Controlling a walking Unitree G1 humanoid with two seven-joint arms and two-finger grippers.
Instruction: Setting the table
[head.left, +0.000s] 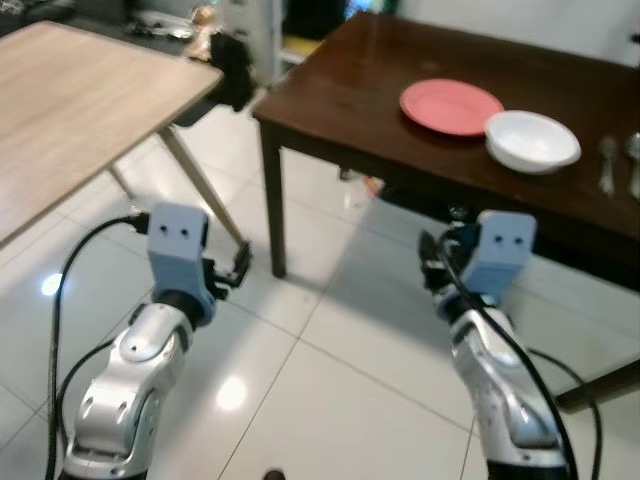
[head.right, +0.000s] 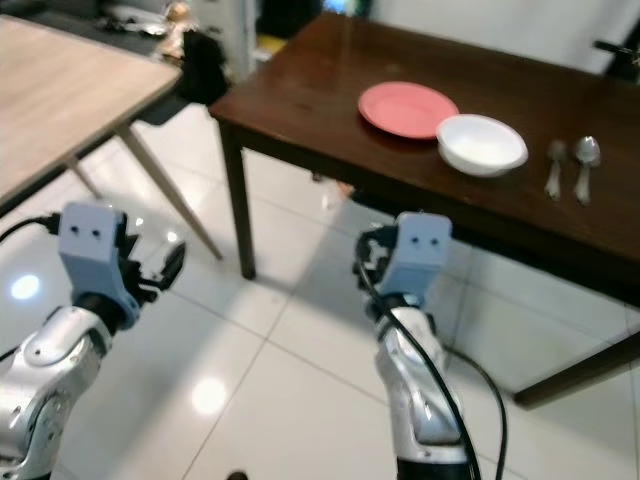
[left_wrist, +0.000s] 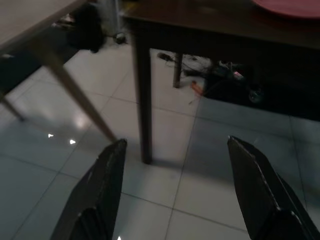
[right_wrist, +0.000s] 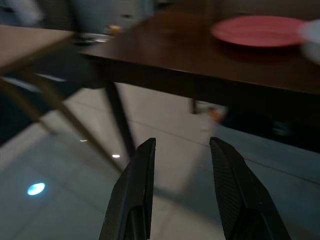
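A dark wooden table stands ahead on the right. On it lie a pink plate, a white bowl just right of the plate, and two metal utensils further right. Both arms are held low in front of the table, over the tiled floor. My left gripper is open and holds nothing; it points at the table's near corner leg. My right gripper is also open and holds nothing, below the table's front edge, with the plate up ahead of it.
A light wooden table with slanted legs stands at the left, close to the dark table's corner. A black object sits in the gap between them. Cables and clutter lie under the dark table. White tiled floor lies below me.
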